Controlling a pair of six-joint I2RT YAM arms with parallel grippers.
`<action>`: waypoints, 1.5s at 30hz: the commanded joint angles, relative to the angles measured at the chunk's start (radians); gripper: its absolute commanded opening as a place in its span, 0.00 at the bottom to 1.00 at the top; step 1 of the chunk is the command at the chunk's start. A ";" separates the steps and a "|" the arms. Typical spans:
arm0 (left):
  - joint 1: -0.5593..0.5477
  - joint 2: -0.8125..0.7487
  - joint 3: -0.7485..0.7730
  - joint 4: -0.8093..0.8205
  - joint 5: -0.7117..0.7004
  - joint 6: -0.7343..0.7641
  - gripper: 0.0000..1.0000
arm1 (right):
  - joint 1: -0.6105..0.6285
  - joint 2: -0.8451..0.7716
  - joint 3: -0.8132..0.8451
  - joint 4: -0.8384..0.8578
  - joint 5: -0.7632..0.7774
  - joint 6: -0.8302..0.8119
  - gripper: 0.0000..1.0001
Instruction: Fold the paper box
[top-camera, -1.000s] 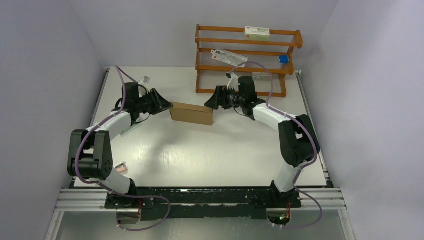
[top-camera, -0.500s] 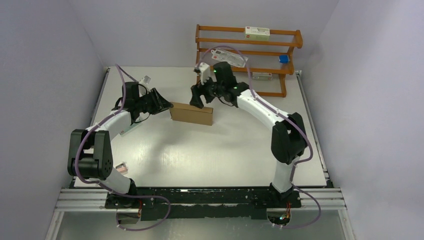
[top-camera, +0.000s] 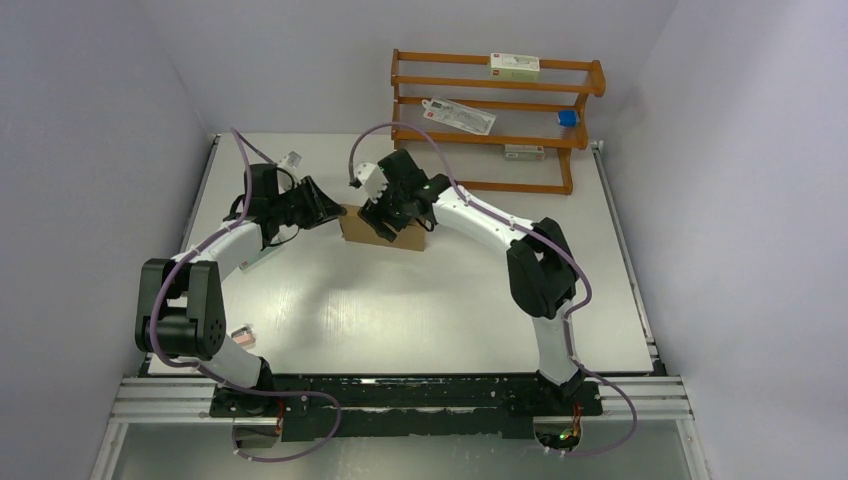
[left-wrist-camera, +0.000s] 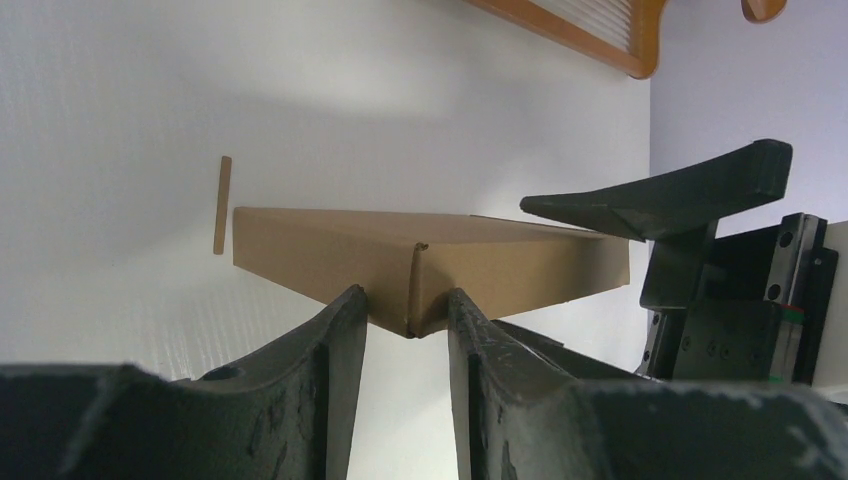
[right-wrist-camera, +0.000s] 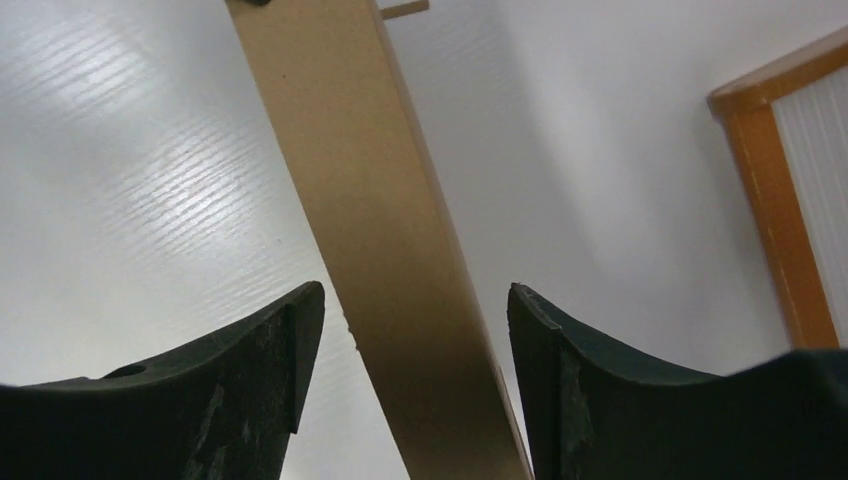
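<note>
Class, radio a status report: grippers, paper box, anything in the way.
Left gripper shut on paper box corner. Right gripper open, astride it, gaps both sides. Rack behind, apart.

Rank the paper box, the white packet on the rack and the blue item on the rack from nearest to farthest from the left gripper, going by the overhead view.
From the left gripper:
1. paper box, right at its fingertips, mid-table.
2. white packet, on the left half of the rack at the back.
3. blue item, at the rack's far right end.

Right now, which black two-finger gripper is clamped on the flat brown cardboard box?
The left gripper, pinching the box corner; the right gripper straddles it, open.
</note>
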 joint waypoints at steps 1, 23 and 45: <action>-0.008 0.025 -0.039 -0.129 -0.057 0.058 0.39 | 0.025 -0.016 0.026 -0.040 0.122 -0.065 0.64; 0.002 -0.614 -0.013 -0.495 -0.448 0.306 0.77 | 0.400 -0.227 -0.492 0.177 0.794 -0.206 0.26; -0.144 -1.157 -0.197 -0.528 -0.750 0.316 0.98 | 0.559 -0.366 -0.560 0.077 0.802 0.108 1.00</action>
